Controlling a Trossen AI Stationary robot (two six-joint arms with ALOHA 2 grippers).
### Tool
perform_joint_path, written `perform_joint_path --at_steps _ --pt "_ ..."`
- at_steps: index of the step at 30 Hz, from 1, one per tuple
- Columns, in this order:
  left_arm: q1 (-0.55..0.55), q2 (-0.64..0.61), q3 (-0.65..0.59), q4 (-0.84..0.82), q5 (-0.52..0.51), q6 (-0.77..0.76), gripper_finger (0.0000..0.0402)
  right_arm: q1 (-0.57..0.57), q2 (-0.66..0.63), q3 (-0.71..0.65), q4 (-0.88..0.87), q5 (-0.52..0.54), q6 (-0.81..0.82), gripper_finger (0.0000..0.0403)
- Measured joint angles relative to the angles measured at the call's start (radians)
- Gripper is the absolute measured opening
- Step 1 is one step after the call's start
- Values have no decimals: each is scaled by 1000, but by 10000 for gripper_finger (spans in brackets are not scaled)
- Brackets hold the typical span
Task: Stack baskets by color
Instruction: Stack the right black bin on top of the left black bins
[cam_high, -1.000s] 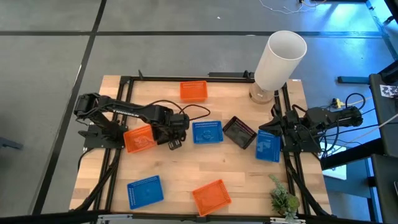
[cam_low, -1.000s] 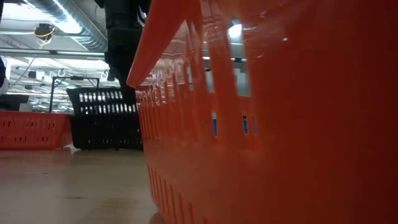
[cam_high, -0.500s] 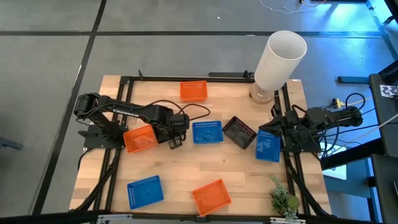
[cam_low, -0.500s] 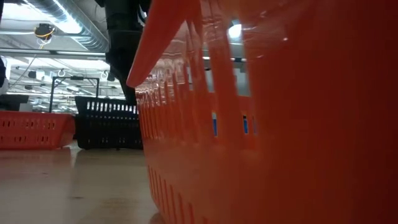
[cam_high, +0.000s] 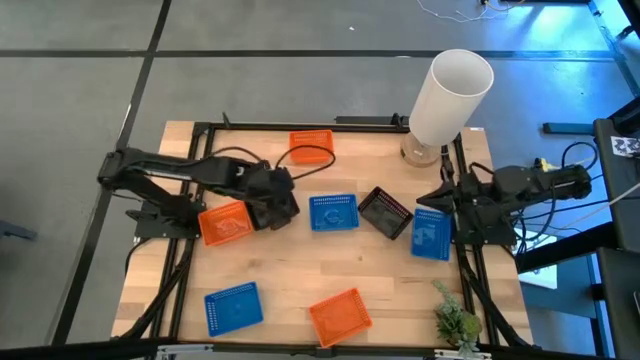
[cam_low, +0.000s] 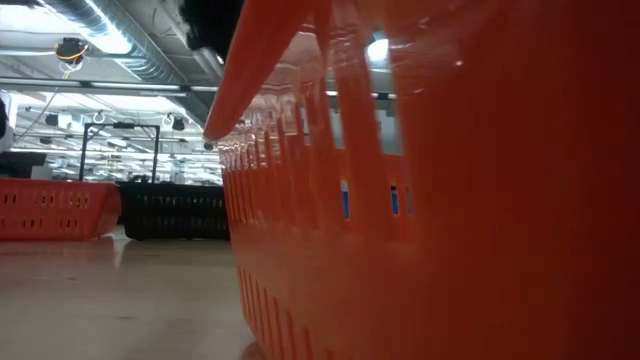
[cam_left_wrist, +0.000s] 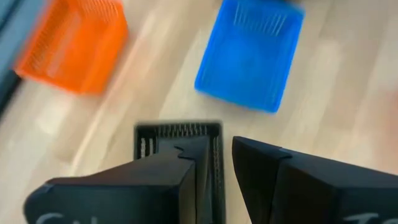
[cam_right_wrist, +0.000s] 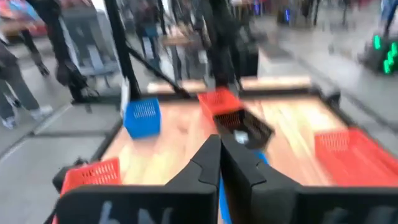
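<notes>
In the low view an orange basket (cam_low: 430, 200) fills the frame from twelve to six o'clock, cut off at three edges and hiding most of the tabletop (cam_low: 110, 300). The left wrist view is motion-blurred. A black basket (cam_left_wrist: 179, 138) is half covered by the left claw (cam_left_wrist: 214, 163).

Three orange baskets (cam_high: 311, 146), three blue baskets (cam_high: 333, 212) and black baskets (cam_high: 385, 212) lie scattered across the counter (cam_high: 290, 270): orange at back, left and front; blue at center, right and front-left; one black, tilted, right of center.
</notes>
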Motion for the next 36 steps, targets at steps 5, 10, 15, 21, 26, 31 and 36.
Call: perform_joint_path --at_steps 5,10,15,21,26,31,36 --pt "-55 -99 6 3 -67 -38 67 0 218 204 -291 40 182 12" --pt "-102 -168 6 7 -108 -52 67 0 379 342 -505 45 454 12" --pt "-141 -214 5 -10 -167 -48 67 0 461 372 -436 44 608 12" --pt "-173 -234 4 -24 -221 -47 67 0 527 372 -309 78 617 12" --pt "-174 -232 4 -26 -222 -46 67 -2 568 372 -281 70 631 12" --pt "-174 -232 4 -27 -224 -45 67 -24 602 372 -285 0 680 14" --pt "-174 -232 4 -27 -224 -45 67 -69 637 372 -293 -120 681 47"
